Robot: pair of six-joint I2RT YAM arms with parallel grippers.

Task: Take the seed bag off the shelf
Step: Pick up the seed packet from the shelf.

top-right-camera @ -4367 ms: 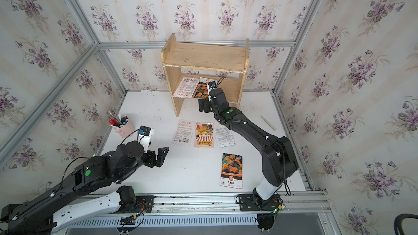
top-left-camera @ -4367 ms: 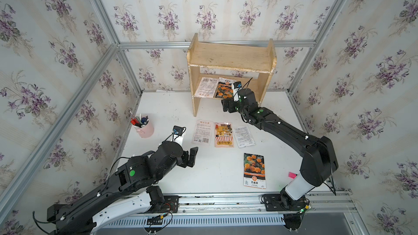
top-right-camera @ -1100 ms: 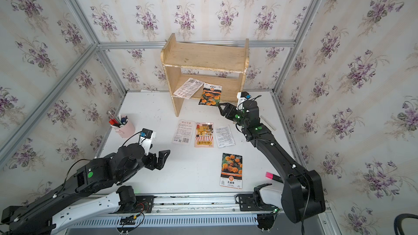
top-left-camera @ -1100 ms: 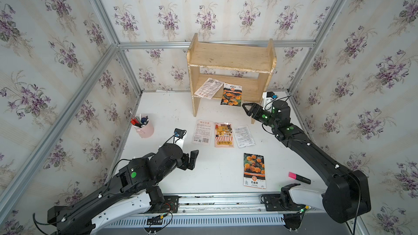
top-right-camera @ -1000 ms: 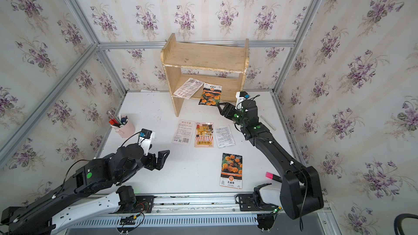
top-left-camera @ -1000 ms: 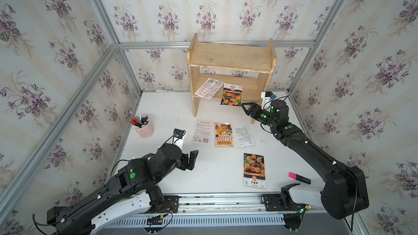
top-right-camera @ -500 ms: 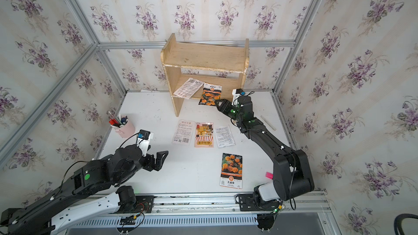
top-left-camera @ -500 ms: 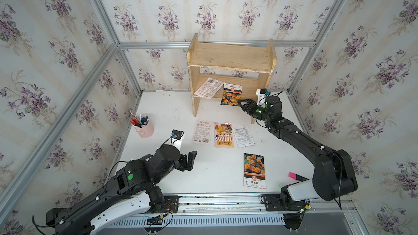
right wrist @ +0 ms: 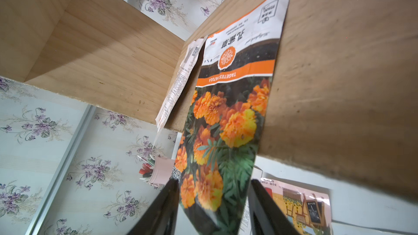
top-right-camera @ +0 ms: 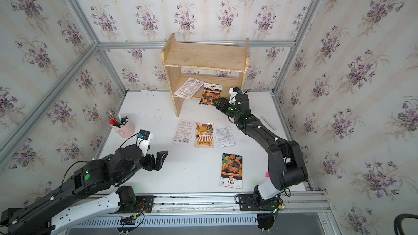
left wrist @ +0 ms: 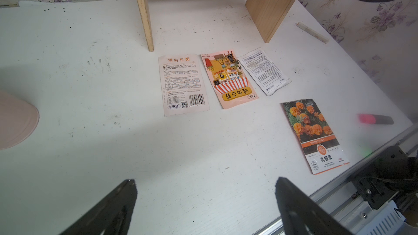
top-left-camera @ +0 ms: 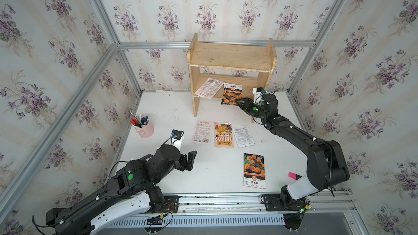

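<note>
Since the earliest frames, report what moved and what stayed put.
The marigold seed packet was drawn forward and now overhangs the lower board of the shelf. The right gripper backed off to the side, then returned; its jaws now straddle the packet's hanging end, grip not evident. Roughly unchanged: the left gripper, open, and the four packets on the table.
</note>
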